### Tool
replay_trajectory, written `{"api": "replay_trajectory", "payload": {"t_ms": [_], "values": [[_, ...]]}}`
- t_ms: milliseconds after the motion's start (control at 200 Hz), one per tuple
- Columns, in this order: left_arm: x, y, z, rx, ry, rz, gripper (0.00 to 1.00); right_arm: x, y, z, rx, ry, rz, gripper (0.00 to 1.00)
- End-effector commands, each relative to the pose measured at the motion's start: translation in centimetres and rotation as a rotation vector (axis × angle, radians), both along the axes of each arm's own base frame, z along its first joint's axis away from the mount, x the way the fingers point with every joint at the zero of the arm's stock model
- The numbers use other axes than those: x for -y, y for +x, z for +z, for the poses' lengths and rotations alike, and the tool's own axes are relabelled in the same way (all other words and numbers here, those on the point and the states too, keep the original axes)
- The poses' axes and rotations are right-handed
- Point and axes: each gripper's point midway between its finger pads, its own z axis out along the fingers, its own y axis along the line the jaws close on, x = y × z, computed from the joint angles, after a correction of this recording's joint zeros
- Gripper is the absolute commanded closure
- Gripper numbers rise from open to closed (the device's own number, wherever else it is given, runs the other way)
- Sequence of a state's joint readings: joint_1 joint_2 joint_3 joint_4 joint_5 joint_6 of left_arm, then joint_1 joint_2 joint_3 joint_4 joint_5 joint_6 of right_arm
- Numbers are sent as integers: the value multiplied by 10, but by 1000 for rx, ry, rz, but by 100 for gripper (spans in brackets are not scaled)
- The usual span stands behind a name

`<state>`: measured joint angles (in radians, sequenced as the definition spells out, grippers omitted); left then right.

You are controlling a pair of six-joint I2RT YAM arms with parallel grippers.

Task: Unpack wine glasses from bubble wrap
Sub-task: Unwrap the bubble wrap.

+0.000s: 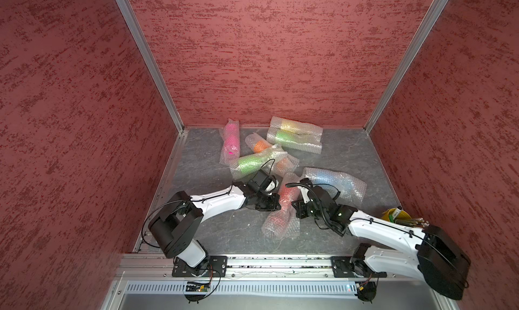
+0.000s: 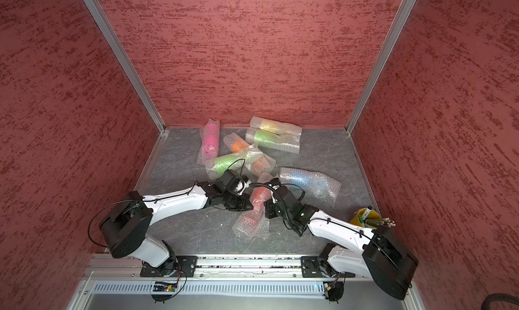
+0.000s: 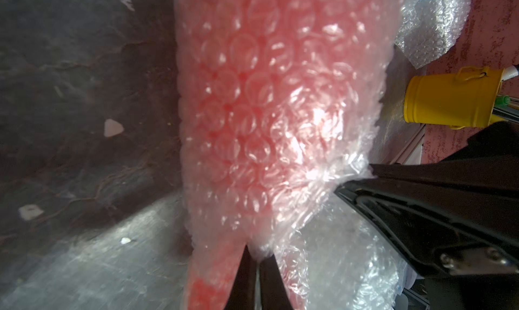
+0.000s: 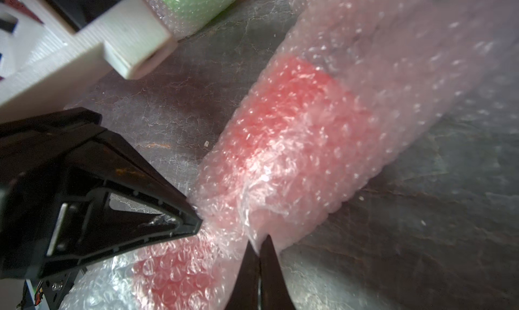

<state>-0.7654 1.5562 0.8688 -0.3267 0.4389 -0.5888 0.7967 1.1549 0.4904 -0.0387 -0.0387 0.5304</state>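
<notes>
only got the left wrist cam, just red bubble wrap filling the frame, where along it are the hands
observer: In a top view the left hand and the right hand pinch the red bundle at mid-length, from opposite sides.
operator: any glasses out yet
observer: None. The pink bundle, orange bundle, yellow bundle, blue bundle, near green bundle and far green bundle are all in wrap.
operator: anything by my left arm
observer: The near green bundle lies just beyond its wrist.
</notes>
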Motion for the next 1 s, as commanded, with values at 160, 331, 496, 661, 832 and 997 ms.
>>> {"api": "replay_trajectory", "payload": {"t_ms": [160, 331, 496, 661, 832, 997], "values": [[-27, 3, -2, -14, 33, 93, 100, 26, 15, 2, 59, -68, -137, 100], [-38, 1, -6, -25, 28, 130, 100, 40, 17, -2, 78, -76, -207, 100], [-43, -3, -11, -36, 31, 142, 100, 42, 16, -4, 82, -60, -218, 100], [-48, -8, -15, -46, 34, 154, 92, 49, 15, -13, 67, -104, -231, 100], [-57, -9, -13, -47, 18, 181, 74, 61, 20, -10, 79, -134, -246, 100], [-72, -5, -4, -36, 26, 218, 55, 68, 20, -14, 60, -148, -262, 100]]}}
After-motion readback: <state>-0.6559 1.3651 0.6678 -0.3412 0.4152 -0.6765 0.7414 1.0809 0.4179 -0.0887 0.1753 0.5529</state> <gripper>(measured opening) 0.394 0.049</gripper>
